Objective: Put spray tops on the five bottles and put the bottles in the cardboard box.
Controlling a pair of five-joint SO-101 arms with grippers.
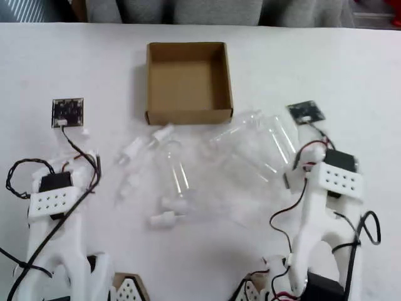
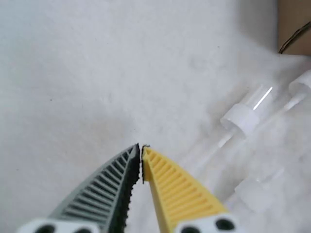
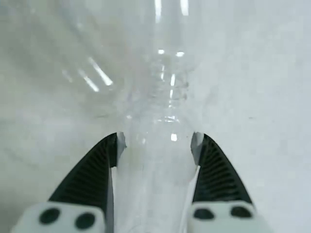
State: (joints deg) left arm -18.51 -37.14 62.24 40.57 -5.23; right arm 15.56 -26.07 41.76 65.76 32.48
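Right jaws pinch a clear bottle (image 3: 160,87) that lies on the white table (image 1: 351,69), one black tip against either side of it. Left jaws are pressed together, grey and yellow tips meeting over bare table, with a white spray top (image 2: 240,119) lying near them. Other clear bottles (image 1: 178,172) and loose spray tops (image 1: 164,219) lie scattered between the two arms, just in front of the open cardboard box (image 1: 188,116).
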